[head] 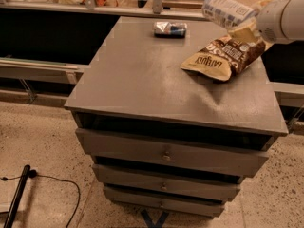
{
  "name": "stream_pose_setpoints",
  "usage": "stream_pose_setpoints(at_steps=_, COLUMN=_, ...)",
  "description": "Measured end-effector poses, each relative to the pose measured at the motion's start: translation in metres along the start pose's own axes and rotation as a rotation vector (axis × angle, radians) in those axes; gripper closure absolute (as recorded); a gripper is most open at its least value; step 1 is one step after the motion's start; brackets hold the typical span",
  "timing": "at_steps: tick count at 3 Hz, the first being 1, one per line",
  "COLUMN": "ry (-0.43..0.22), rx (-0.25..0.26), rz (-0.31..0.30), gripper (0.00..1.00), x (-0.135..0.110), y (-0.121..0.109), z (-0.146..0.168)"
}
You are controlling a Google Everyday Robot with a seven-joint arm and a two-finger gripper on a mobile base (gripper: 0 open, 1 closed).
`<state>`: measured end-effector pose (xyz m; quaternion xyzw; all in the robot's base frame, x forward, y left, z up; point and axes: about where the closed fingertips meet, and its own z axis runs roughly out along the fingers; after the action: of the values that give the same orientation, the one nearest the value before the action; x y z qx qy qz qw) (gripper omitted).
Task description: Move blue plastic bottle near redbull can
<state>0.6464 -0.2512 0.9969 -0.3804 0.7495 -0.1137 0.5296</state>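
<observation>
The blue plastic bottle point(227, 9), clear with a pale blue-and-white label, hangs tilted in the air above the far right of the grey cabinet top point(142, 80). My gripper point(252, 23) is shut on its right end, and the white arm point(285, 15) comes in from the right edge. The redbull can point(170, 29), silver and dark blue, lies on its side at the far middle of the top, to the left of and below the bottle. The bottle's cap is hidden by the gripper.
A yellow-and-brown chip bag point(223, 56) lies on the right side of the top, under the gripper. The cabinet has several drawers point(166, 155) in front. A grey rail and glass shelving run behind. A black cable point(52, 182) lies on the floor at left.
</observation>
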Motion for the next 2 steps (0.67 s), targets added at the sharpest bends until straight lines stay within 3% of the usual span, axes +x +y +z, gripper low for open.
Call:
stream_pose_setpoints(at_steps=1, ry=0.062, rx=0.08, rz=-0.017, gripper=1.0, x=-0.001, y=-0.019, z=-0.005)
stream_pose_setpoints(at_steps=2, ry=0.085, rx=0.117, rz=-0.008, gripper=1.0, x=0.004, y=-0.029, z=0.0)
